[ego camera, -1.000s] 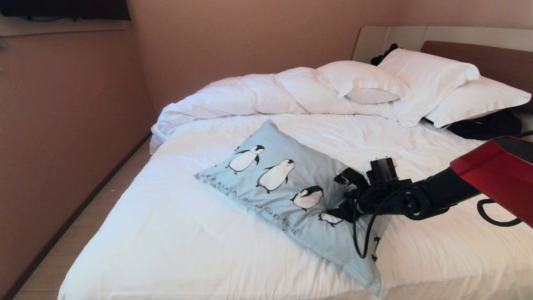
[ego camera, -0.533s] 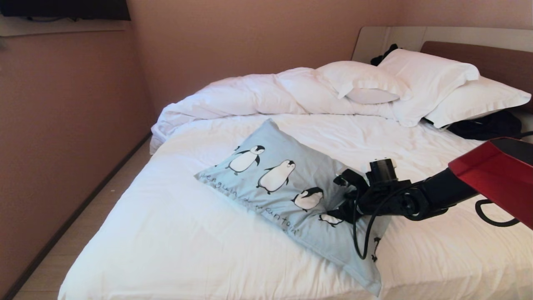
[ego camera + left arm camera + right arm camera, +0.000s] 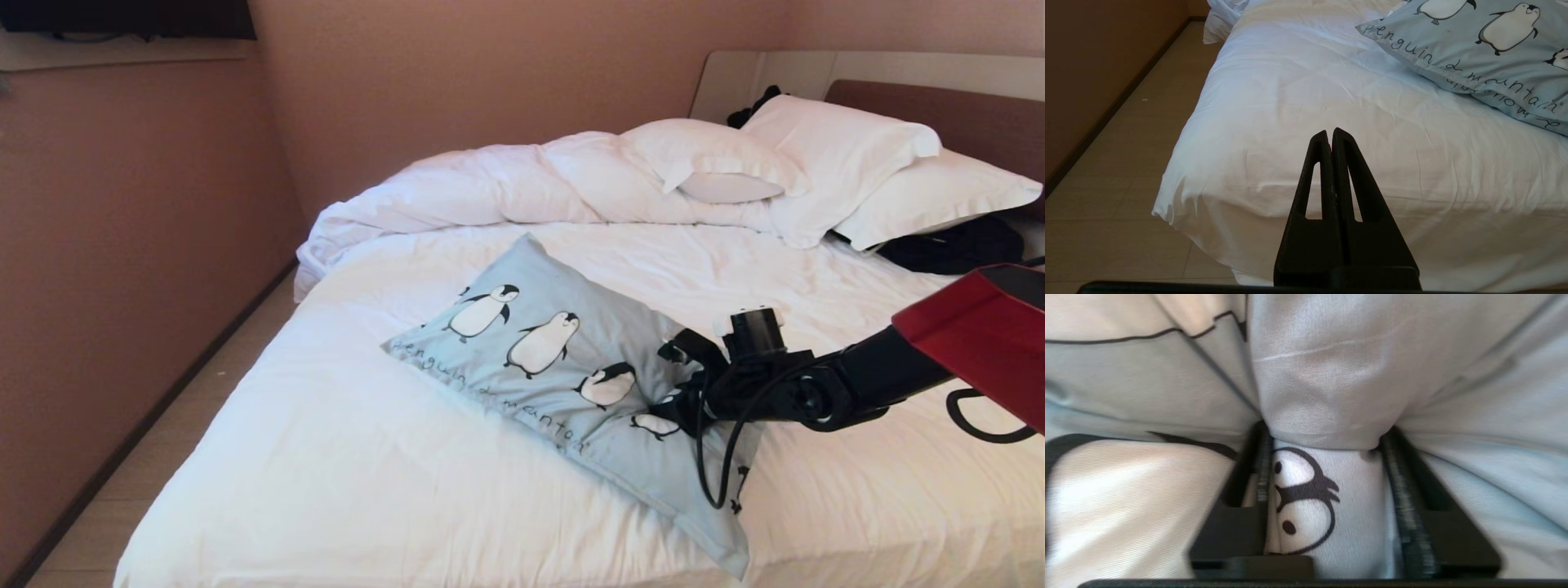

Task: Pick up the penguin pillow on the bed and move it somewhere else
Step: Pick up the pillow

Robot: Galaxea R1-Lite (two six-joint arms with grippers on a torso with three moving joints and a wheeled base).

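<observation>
I see the penguin pillow (image 3: 563,367) lying across the middle of the bed (image 3: 367,490), on the wrinkled white sheet, with one corner pointing to the far side and another corner reaching the near edge of the mattress. My right gripper (image 3: 665,404) is pressed down into the pillow at its right part, close to the third and fourth printed penguins. In the right wrist view the two black fingers (image 3: 1408,506) stand on both sides of a raised fold of the light blue cloth (image 3: 1323,490) (a small penguin face shows exactly between them), so the claw is about half open and it squeezes this fold; the cloth bulges out past the fingertips. The pillow itself lies flat on the sheet. The black arm with its hanging cable (image 3: 710,457) comes in from the right side, under a red cover (image 3: 980,335). My left gripper (image 3: 1331,136) hangs over the near left corner of the bed, its two fingers pressed together with nothing between them, and it touches nothing. Behind the pillow I see the bunched white duvet (image 3: 490,188) and the plain white pillows (image 3: 833,155) against the brown headboard (image 3: 963,114). A dark bag or garment (image 3: 955,245) lies beside these pillows.
</observation>
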